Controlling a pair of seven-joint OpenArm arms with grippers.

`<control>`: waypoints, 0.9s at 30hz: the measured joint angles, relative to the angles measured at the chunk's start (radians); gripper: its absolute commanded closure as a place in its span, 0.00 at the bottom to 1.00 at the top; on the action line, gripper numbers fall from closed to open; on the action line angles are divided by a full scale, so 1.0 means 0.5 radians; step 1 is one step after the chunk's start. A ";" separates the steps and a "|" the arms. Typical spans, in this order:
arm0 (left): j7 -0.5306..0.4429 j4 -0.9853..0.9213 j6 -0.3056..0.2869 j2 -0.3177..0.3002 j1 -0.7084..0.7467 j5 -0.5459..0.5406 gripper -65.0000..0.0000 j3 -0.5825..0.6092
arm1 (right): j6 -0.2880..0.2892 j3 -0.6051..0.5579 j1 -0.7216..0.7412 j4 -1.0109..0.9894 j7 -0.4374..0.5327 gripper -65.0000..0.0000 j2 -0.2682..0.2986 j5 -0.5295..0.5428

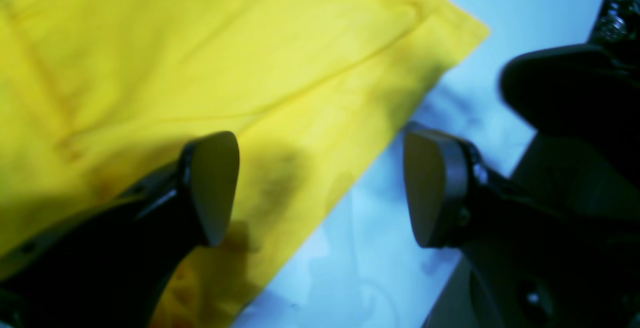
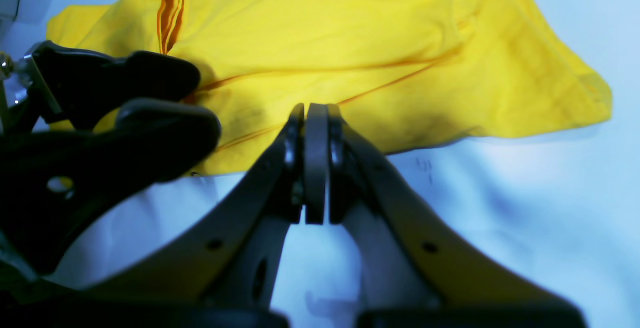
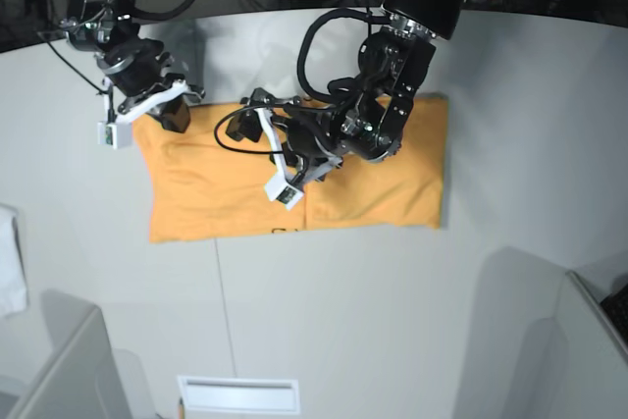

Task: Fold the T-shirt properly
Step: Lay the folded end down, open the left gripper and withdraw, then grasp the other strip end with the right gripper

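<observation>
Lying flat on white table [image 3: 392, 321]: T-shirt [image 3: 206, 193], yellow-orange, folded to a wide rectangle, long edges running left-right in base view, a fold seam down its middle

Item 1 – T-shirt. Wrist views show it bright yellow [image 1: 250, 43]; straight hem edge and one corner sit on the table; soft creases across fabric. Right wrist view shows a darker orange fold opening near far left end [image 2: 167, 8]. Small dark mark near lower edge in base view, too small to read

Item 2 – left gripper [image 1: 320, 188]. Fingers apart, wide gap, nothing between them. One pad [image 1: 212, 188] over the cloth, other pad [image 1: 432, 188] over bare table just beside shirt edge. Contact w/ fabric: cannot tell. In base view arm reaches over middle of shirt [image 3: 304, 149]

Item 3 – right gripper [image 2: 316, 163]. Fingers pressed together, no cloth seen between tips. Tips point at near edge of shirt, by its upper left corner in base view [image 3: 162, 110]

Item 4 – white cloth [image 3: 10, 262], at table's left edge, well apart from shirt
</observation>
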 measured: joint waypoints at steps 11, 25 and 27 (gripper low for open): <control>0.004 0.372 0.014 -0.181 0.233 0.027 1.00 -0.626 | -0.002 0.200 0.120 -0.002 0.000 1.00 0.012 -0.007; -0.032 0.204 0.001 -0.320 0.288 0.021 1.00 -1.230 | 0.002 0.206 0.423 -0.374 -0.182 1.00 0.156 0.398; -0.140 0.160 -0.003 -0.307 0.315 0.012 1.00 -1.218 | -0.001 0.234 0.514 -0.549 -0.252 1.00 0.224 0.529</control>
